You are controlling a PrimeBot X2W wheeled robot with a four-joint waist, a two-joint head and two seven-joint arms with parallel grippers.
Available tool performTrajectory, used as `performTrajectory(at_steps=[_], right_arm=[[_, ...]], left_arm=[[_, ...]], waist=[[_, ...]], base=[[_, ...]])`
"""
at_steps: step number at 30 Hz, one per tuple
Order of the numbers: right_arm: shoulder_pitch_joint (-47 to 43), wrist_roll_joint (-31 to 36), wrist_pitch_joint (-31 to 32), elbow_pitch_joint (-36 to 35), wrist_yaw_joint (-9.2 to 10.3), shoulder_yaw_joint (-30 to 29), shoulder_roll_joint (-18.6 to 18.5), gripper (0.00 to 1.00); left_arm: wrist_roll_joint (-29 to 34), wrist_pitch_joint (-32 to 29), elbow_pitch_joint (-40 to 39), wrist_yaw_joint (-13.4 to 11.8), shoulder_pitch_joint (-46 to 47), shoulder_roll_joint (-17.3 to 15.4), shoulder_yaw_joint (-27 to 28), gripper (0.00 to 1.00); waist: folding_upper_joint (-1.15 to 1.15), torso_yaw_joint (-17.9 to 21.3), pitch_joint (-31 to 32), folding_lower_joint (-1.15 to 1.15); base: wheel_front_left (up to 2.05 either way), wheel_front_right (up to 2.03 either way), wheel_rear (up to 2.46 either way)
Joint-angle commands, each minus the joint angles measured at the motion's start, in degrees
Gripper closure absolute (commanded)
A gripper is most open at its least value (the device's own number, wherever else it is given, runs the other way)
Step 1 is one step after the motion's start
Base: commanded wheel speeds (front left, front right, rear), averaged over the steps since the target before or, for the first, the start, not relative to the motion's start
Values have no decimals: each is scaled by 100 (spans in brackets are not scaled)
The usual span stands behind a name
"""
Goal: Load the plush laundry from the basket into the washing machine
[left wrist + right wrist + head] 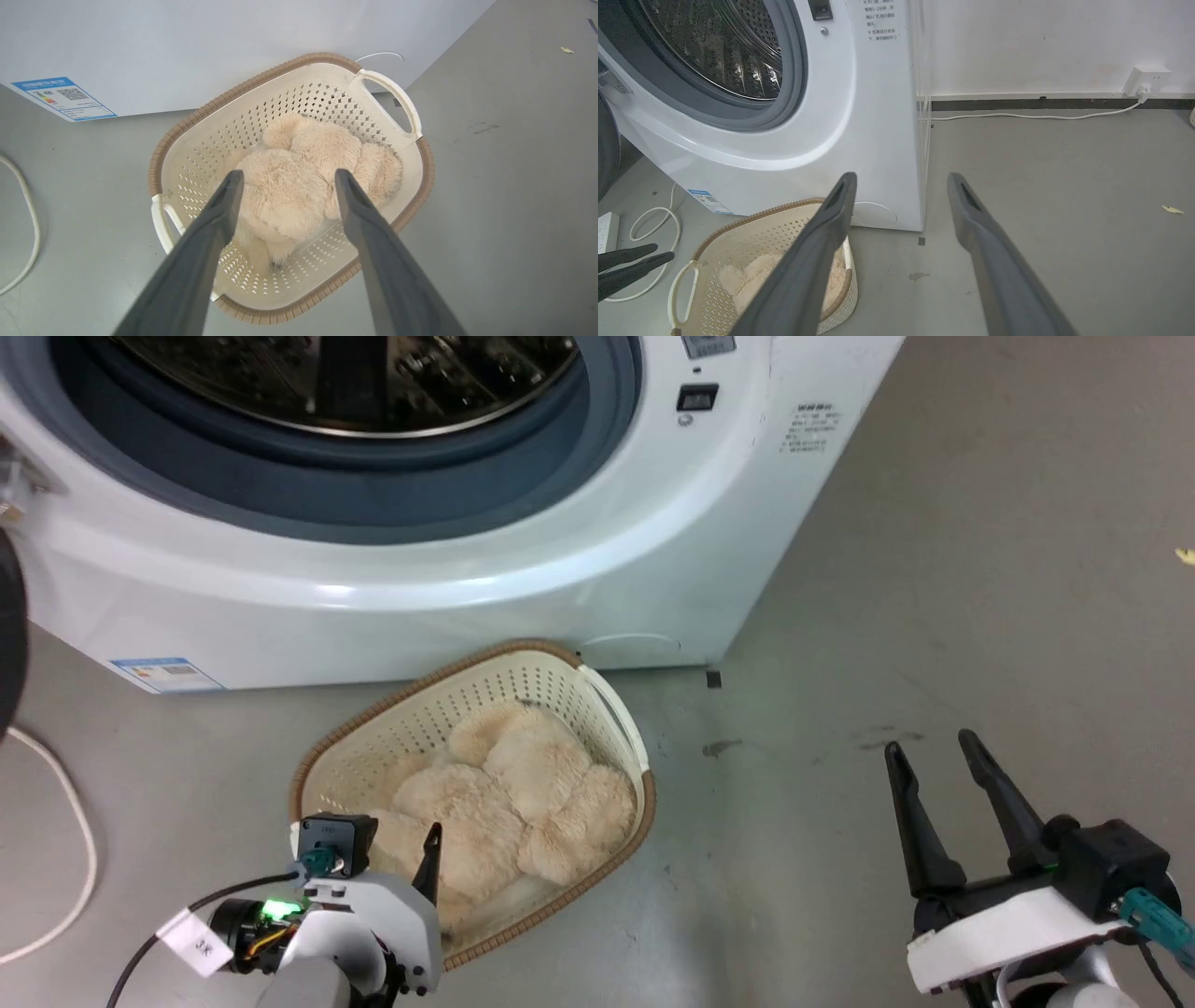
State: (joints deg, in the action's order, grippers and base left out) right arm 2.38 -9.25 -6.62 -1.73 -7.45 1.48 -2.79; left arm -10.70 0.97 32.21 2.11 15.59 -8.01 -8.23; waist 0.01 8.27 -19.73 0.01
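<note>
Plush laundry [509, 803] heaped inside the basket [523, 658], on the floor [934, 569] just before the washing machine [560, 569], below the front's lower right corner. Drum [719, 51] mouth open above, grey seal [611, 420] around it. Left pincer [288, 172] spread wide over the basket's near rim, fingers [219, 219] straddling the plush, gripping nothing; contact impossible to tell. Right pincer [929, 740] likewise wide and empty, over the floor well apart from the basket's right side. White cable [91, 863] looping along the floor to the left; blue label [63, 98] at the machine's lower left corner; dark stain [721, 747] between basket and right pincer.
</note>
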Motion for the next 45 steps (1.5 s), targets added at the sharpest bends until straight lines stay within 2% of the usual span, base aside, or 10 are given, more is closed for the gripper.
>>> performTrajectory(at_steps=[1,16,22,26,28,33,45], right_arm=[[124,-86,-63,-51,-2,27,-4,0],[342,-546,-230,-85,-2,148,-5,0],[437,-838,-313,-69,-2,354,-6,0],[474,-951,-349,-64,-2,412,-6,0],[527,-1116,-396,-42,-2,506,-6,0],[588,-1278,-456,-40,-3,552,-7,0],[576,-1607,-599,-122,-3,555,-8,0]], left_arm=[[-79,-42,198,20,179,-67,-50,0],[-151,-413,1001,140,1065,-553,-510,0],[38,-997,1367,250,1561,-840,-1085,0],[15,-1092,1446,276,1796,-981,-1239,0],[-6,-1213,1537,304,2071,-1140,-1468,0],[-43,-1280,1559,336,2348,-1309,-1842,0],[34,-1875,2063,361,3076,-1676,-2587,0]], waist=[[-1,85,-158,-1],[-1,455,-1071,-1],[-1,641,-1500,-1],[-1,736,-1671,-1],[-1,869,-1872,-1],[-1,1019,-2126,-1],[-1,1214,-2786,-1]], base=[[0,0,0],[0,0,0],[0,0,0],[0,0,0],[0,0,0],[0,0,0],[0,0,0]])
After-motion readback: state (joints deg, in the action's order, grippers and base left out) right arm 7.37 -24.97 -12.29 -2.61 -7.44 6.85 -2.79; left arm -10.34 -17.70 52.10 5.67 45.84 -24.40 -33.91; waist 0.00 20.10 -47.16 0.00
